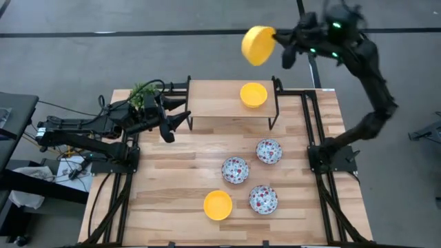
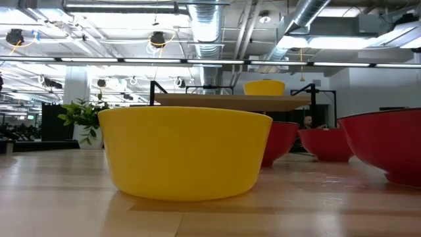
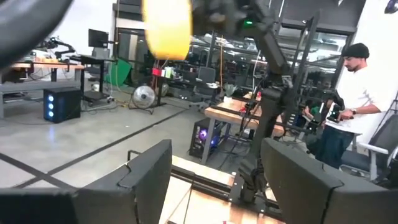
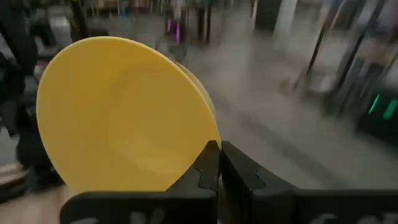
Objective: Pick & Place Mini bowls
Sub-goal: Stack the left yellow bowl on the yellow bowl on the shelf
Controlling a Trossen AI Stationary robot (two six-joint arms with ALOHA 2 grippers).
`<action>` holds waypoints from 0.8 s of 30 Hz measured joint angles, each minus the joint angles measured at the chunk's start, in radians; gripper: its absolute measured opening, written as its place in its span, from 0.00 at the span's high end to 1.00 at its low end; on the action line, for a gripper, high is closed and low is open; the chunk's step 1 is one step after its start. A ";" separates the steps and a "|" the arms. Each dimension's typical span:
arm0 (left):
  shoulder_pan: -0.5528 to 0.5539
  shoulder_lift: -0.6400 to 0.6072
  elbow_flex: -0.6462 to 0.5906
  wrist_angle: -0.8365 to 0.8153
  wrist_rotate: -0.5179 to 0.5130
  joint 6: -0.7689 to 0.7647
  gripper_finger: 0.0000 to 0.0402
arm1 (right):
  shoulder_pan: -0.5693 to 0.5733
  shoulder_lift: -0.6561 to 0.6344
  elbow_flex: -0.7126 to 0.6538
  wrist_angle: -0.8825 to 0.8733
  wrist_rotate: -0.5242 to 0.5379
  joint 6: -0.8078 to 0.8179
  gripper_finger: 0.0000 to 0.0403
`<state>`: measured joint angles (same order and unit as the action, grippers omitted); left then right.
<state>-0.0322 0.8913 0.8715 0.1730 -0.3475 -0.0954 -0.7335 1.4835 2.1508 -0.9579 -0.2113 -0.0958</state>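
My right gripper is raised high beyond the table's far edge and is shut on a plain yellow mini bowl, which shows turned on its side in the right wrist view. A second yellow bowl stands on the raised wooden shelf. A third rests on its base near the table's near edge and fills the low view. Three floral white bowls sit on the table. My left gripper waits open left of the shelf. My right gripper pinches the yellow bowl by its rim between the two fingers, which close together there. The bowl is lifted clear, high above the table, tipped on its side with its hollow facing the wrist camera.
A small green potted plant stands at the table's far left corner beside my left arm. The shelf rests on black legs. Black frame rails run along both table sides. A person stands in the room beyond.
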 joint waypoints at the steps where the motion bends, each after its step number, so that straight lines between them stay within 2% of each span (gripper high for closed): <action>1: 0.000 0.000 0.000 0.000 0.000 0.000 0.39 | -0.028 0.029 0.017 -0.048 -0.031 0.018 1.00; 8: 0.000 0.000 0.000 0.000 -0.020 0.000 0.39 | -0.157 0.177 0.067 -0.308 -0.203 0.098 1.00; 15: 0.000 0.000 0.000 0.000 -0.053 0.004 0.39 | -0.182 0.275 0.068 -0.536 -0.204 0.091 1.00; 20: 0.000 0.000 0.000 0.000 -0.053 0.004 0.39 | -0.148 0.324 0.068 -0.607 -0.196 0.065 1.00; 24: 0.000 0.000 0.000 -0.001 -0.053 0.004 0.39 | -0.115 0.358 0.068 -0.610 -0.136 0.069 1.00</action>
<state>-0.0319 0.8913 0.8714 0.1722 -0.4004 -0.0910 -0.8488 1.8412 2.2192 -1.5682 -0.3477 -0.0269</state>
